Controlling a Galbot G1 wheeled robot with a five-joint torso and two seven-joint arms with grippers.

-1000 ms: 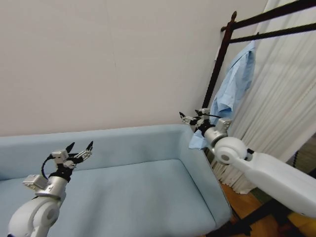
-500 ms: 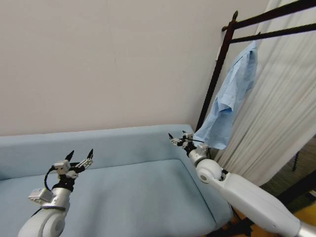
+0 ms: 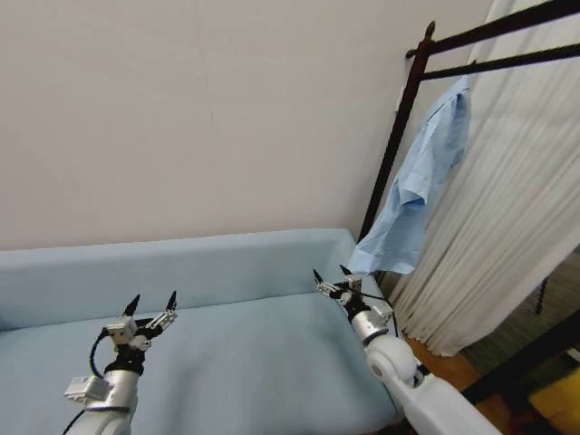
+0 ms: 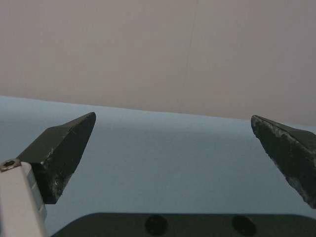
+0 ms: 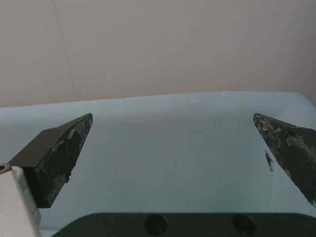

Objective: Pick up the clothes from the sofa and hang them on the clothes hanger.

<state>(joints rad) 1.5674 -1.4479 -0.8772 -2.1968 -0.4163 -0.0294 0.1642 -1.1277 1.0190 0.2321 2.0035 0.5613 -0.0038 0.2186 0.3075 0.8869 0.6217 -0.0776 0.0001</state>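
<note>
A light blue shirt (image 3: pixel 419 186) hangs from the dark wooden clothes rack (image 3: pixel 406 109) at the right, its hem reaching the sofa's right armrest. The pale blue sofa (image 3: pixel 245 362) spans the lower part of the head view. My right gripper (image 3: pixel 332 276) is open, low over the seat near the armrest, apart from the shirt. Its dark fingertips (image 5: pixel 59 155) frame the sofa back (image 5: pixel 168 133) in the right wrist view. My left gripper (image 3: pixel 152 301) is open above the seat's left part, with its fingertips (image 4: pixel 61 153) spread before the backrest (image 4: pixel 163 148).
A plain beige wall (image 3: pixel 199 118) rises behind the sofa. White curtains (image 3: pixel 507 208) hang behind the rack at the right. Wooden floor (image 3: pixel 471 381) shows beyond the sofa's right end.
My right gripper has drawn back from the hanging shirt, down and to the left over the seat. The left gripper has sunk lower. The shirt stays on the rack.
</note>
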